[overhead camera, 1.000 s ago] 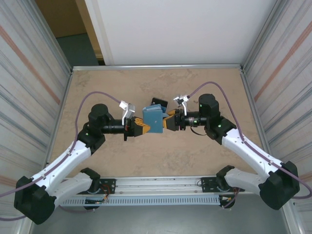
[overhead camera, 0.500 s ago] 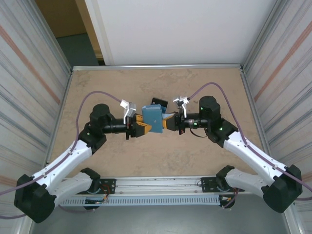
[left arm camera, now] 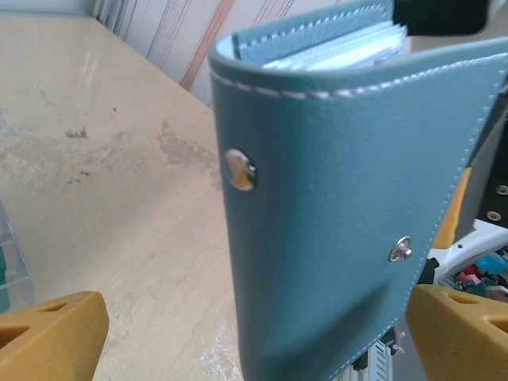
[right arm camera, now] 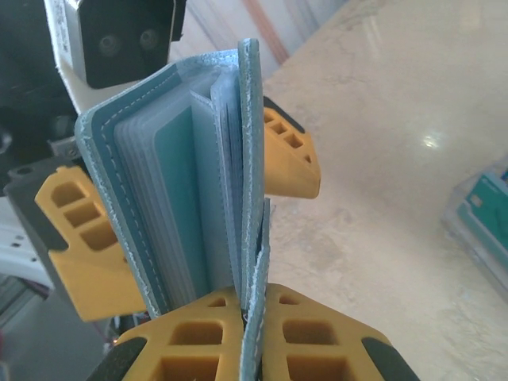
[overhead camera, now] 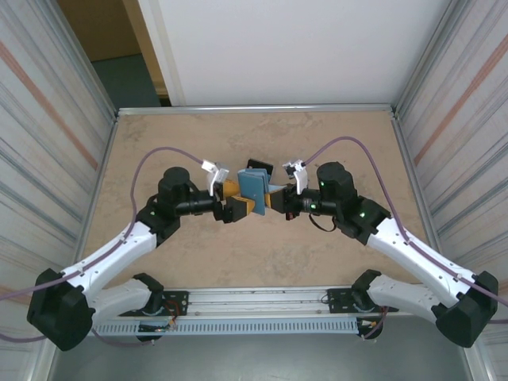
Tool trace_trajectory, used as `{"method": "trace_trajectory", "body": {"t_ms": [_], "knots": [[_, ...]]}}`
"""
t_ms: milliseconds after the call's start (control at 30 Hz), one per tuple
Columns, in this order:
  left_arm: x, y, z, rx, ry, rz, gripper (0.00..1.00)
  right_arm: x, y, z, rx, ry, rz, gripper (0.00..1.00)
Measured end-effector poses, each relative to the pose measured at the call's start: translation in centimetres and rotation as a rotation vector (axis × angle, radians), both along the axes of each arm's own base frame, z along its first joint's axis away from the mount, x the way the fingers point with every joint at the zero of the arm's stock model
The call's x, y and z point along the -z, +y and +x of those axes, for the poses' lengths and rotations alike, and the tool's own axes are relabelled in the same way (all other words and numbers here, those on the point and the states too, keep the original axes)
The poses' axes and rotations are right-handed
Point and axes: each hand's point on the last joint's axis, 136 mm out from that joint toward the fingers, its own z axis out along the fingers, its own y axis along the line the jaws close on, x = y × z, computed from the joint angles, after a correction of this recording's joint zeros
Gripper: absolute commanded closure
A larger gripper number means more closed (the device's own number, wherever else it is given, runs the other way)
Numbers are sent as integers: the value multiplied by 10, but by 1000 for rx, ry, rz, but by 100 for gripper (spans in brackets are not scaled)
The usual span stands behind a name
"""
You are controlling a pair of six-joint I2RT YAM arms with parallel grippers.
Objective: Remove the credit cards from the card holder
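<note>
— Left gripper (left arm camera: 254,333)?
— Fingers spread wide either side of the card holder (left arm camera: 333,214), not pinching it.
— The holder?
— Upright above the table (overhead camera: 175,143), partly open, credit cards (right arm camera: 178,198) tucked inside.
— Right gripper (right arm camera: 250,317)?
— Clamped on one flap.

I count: one card holder (overhead camera: 254,185), one teal card (right arm camera: 178,190) visible in it, one clear tray (right arm camera: 482,216), one left gripper (overhead camera: 236,200), one right gripper (overhead camera: 272,198).
</note>
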Motion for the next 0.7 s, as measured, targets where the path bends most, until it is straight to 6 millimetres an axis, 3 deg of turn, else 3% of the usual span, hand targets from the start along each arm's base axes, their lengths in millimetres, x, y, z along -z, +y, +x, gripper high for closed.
{"method": "trace_trajectory", "body": {"t_ms": [133, 300, 700], "knots": [[8, -8, 0, -15, 19, 21, 1, 3, -5, 8, 82, -9, -60, 100], [3, -10, 7, -72, -1, 10, 1, 9, -9, 23, 192, -26, -166, 100], [4, 8, 34, -278, -9, 4, 1, 25, -16, 42, 352, -56, -395, 100]]}}
